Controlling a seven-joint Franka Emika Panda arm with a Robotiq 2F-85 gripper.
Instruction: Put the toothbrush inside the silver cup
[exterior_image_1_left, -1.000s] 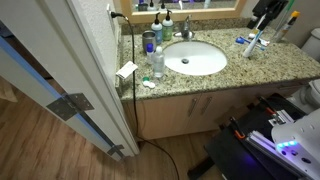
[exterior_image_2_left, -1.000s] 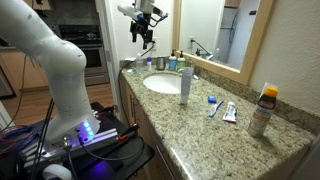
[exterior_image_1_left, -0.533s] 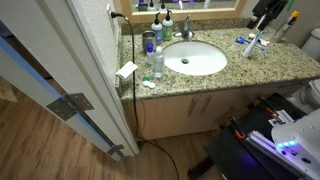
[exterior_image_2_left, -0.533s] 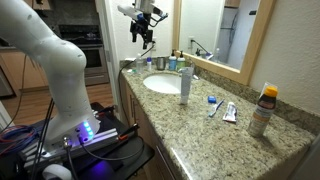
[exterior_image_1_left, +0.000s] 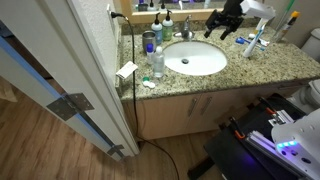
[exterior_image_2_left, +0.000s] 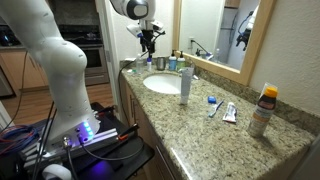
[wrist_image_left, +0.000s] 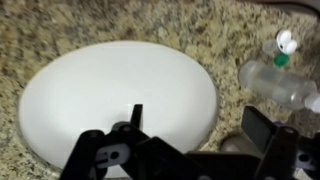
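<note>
In an exterior view the silver cup (exterior_image_1_left: 148, 41) stands at the left end of the granite tabletop (exterior_image_1_left: 230, 72), with a clear bottle (exterior_image_1_left: 157, 62) just beside it, then the sink (exterior_image_1_left: 195, 58). The gripper (exterior_image_1_left: 222, 24) hangs above the basin's right side, and the toothbrush (exterior_image_1_left: 256, 42) lies further right, untouched. This looks like a move away from the brush: the open gripper has been travelling left and descending. The wrist view shows the fingers (wrist_image_left: 265, 135) spread wide with nothing between them; it does not show the toothbrush
</note>
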